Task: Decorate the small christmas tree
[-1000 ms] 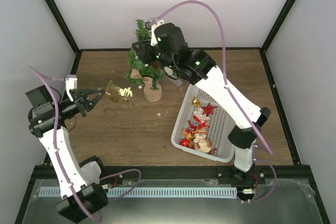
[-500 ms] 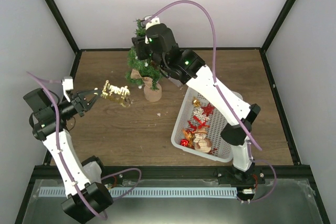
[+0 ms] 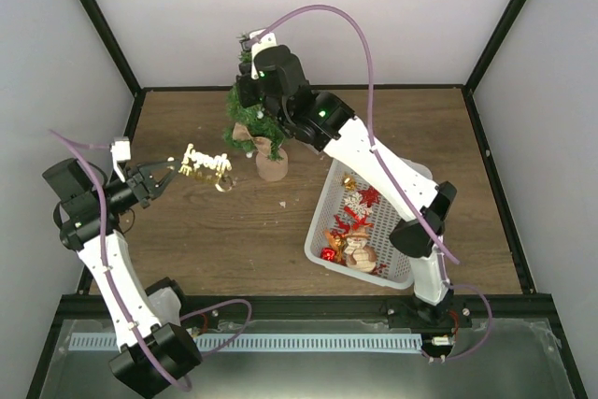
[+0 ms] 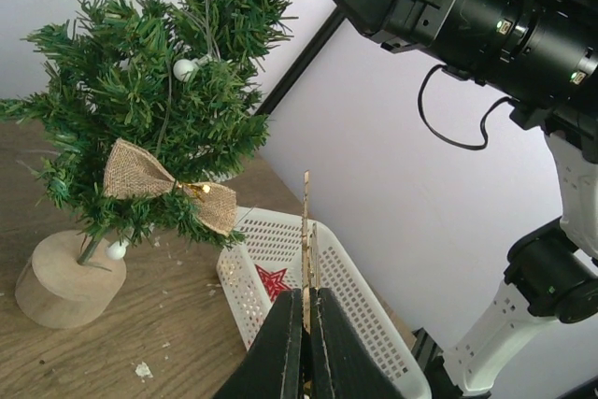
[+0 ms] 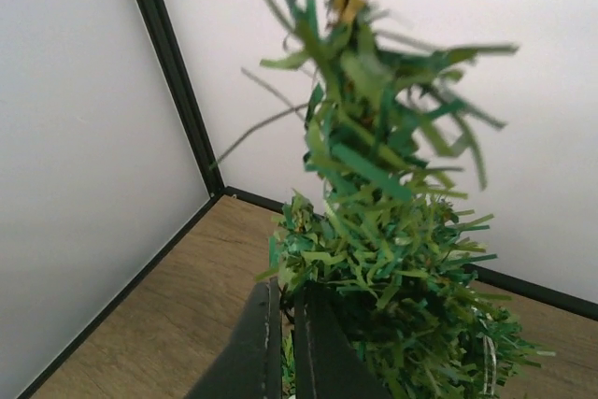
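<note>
— What has the left end effector [image 3: 171, 173] got?
— It's clamped tight on a thin gold ornament [image 3: 207, 165], held above the table [image 3: 187, 231]; to its right the small christmas tree [image 3: 245, 123] stands upright near the back edge.
— How would the tree handle?
— Light and tippy, I'd guess; the bristly branches give, so take the trunk low down. The right end effector [image 5: 285, 301] is closed against the top foliage; whether it pinches a sprig I cannot tell; the basket [image 3: 402, 212] lies farther right.

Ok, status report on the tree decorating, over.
Left gripper shut on gold ornament. Right gripper shut against small christmas tree, upper branches. Tree upright. Right arm crowds treetop.
</note>
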`<state>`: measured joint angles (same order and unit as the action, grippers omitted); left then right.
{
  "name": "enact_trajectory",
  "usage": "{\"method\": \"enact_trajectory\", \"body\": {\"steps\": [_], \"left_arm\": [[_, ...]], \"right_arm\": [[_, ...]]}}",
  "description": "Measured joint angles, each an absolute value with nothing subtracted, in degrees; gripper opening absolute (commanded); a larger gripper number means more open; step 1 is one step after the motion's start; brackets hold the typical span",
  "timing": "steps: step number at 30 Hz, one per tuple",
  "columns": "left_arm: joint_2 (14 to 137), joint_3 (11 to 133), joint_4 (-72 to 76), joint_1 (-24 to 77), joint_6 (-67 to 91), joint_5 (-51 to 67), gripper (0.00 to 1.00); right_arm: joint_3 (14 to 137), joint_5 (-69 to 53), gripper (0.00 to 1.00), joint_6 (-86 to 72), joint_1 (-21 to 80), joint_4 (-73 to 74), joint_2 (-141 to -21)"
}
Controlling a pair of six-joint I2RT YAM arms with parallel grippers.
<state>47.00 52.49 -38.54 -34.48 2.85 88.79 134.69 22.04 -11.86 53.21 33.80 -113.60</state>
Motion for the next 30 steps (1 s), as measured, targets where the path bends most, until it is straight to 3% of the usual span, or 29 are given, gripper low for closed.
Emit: {"method": "enact_trajectory", "body": {"steps": [12,13,15,19,25,30], "left_arm": [[46.11,48.82,-32.42,-34.94,7.2,88.82,0.0],[46.11,48.6,-31.94,-34.98,7.57,88.82,0.0],[46.09,48.38,-31.0,-35.07,8.36,88.82,0.0],[45.89,48.12,-29.32,-35.29,9.37,88.84,0.0],[45.82,47.68,-27.88,-35.4,10.57,88.84,0.0],[45.82,47.4,-27.18,-35.4,11.2,88.84,0.0]], "right_arm": [[118.13,11.2,0.03,-6.66,49.76,26.24,-105.1],[118.06,10.79,0.11,-6.28,49.41,26.17,-104.2],[118.06,10.48,0.43,-5.8,48.97,25.63,-102.45],[118.02,10.63,0.65,-6.02,48.62,25.02,-99.57],[116.11,10.59,0.76,-6.09,48.66,22.85,-98.3],[113.32,10.63,0.79,-5.37,48.66,21.02,-99.29]]}}
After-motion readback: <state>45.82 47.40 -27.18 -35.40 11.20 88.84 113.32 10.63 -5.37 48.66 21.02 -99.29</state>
